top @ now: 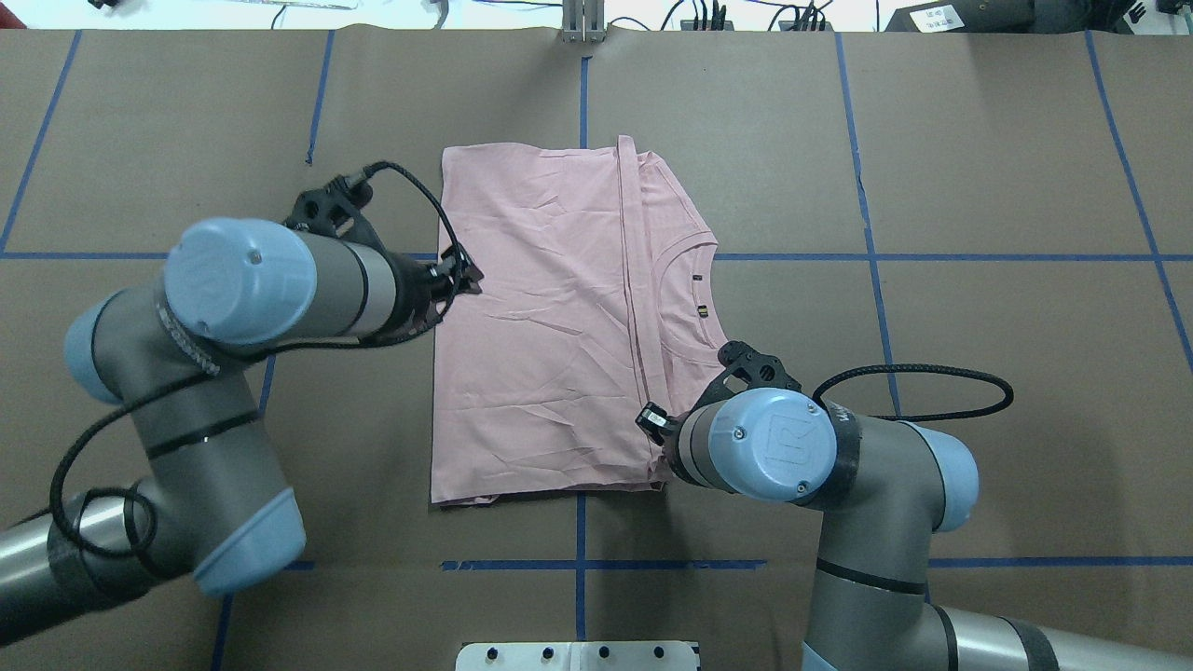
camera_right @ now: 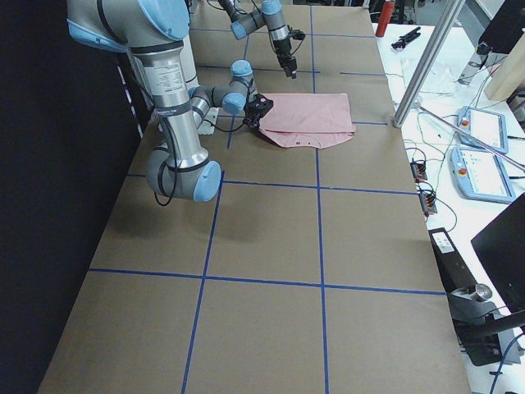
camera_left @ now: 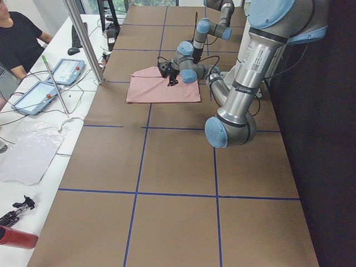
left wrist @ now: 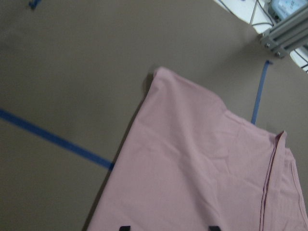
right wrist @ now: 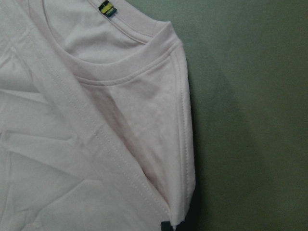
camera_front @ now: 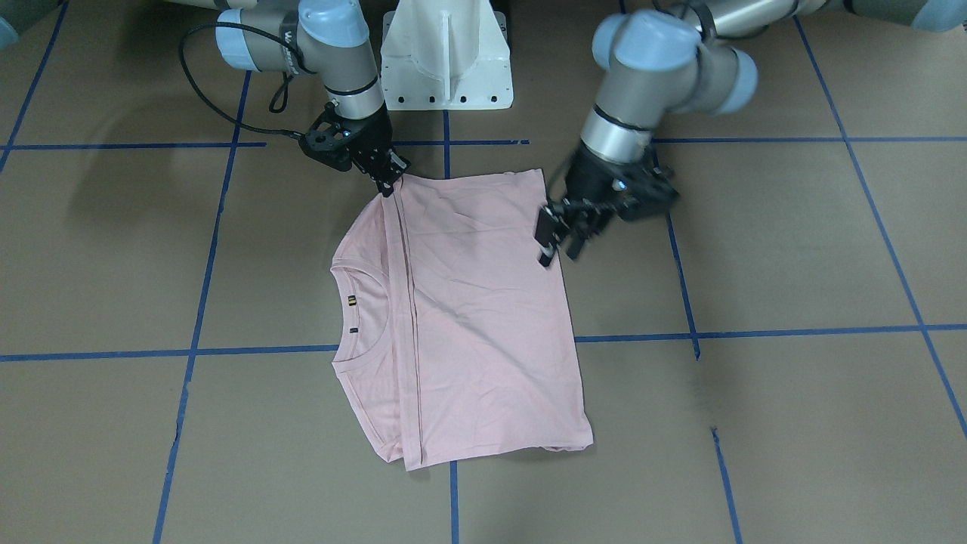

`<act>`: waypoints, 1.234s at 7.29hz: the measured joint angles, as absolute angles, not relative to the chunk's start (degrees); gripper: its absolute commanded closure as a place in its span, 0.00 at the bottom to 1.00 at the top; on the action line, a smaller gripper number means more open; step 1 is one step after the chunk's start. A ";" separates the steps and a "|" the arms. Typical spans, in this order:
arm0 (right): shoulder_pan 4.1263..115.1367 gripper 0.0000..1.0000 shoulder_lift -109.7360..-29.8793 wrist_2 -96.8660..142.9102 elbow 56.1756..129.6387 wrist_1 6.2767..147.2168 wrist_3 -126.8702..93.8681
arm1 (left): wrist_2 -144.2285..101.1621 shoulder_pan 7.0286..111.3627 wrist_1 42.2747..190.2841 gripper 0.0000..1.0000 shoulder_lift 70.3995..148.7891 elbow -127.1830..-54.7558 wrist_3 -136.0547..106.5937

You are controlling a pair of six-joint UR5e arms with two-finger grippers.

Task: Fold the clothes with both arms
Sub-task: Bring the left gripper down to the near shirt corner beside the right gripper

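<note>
Item inspected: one pale pink T-shirt (camera_front: 483, 317), lying flat and folded. Its hem (camera_front: 408, 302) is brought over the body and stops just short of the ribbed collar (right wrist: 125, 79). A small yellow-and-black neck label (right wrist: 108, 9) shows inside the collar. The printed front is not visible (the folded cloth shows plain pink only).

Position: the shirt lies between the two grippers, each at one of its edges.

Left gripper (camera_front: 557, 240): it sits over the folded edge opposite the collar. The fingers (left wrist: 124, 227) stand well apart and nothing is between them. In the left wrist view the pink cloth spreads away ahead of the tips. The tips do not touch the fabric.

Right gripper (camera_front: 389, 181): it stands at the shoulder corner on the collar side, nearest the white pedestal (camera_front: 446, 57). The fingertips are drawn close together and meet the cloth at that corner. Fabric is pinched between them. The overhead view shows this gripper's fingertips beside its own wrist.

Surroundings: the shirt rests on a brown table (camera_front: 755, 227) marked with blue tape lines (camera_front: 755, 331). Two crossing lines pass under the shirt. A person in a black top (camera_left: 19, 39) is at the bench beyond the table's far side, well apart from both grippers.
</note>
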State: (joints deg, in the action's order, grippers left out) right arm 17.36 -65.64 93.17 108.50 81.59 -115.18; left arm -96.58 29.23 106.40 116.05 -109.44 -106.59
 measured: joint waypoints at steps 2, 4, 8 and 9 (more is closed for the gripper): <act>16.88 1.00 -66.76 93.18 110.24 81.80 -115.99 | -93.78 20.05 99.78 0.40 113.08 -113.54 -115.43; 16.81 1.00 -67.00 93.24 110.44 81.77 -116.07 | -91.23 15.60 98.76 0.40 110.91 -113.34 -118.08; 16.79 1.00 -66.98 93.30 110.48 81.74 -116.05 | -90.88 13.31 98.51 0.43 110.58 -110.67 -118.54; 16.79 1.00 -66.99 93.28 110.51 81.74 -116.04 | -90.88 13.13 98.47 0.50 110.61 -110.10 -118.51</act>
State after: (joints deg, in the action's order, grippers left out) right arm 16.79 -66.99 93.28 110.51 81.74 -116.04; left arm -90.88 13.13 98.47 110.61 -110.10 -118.51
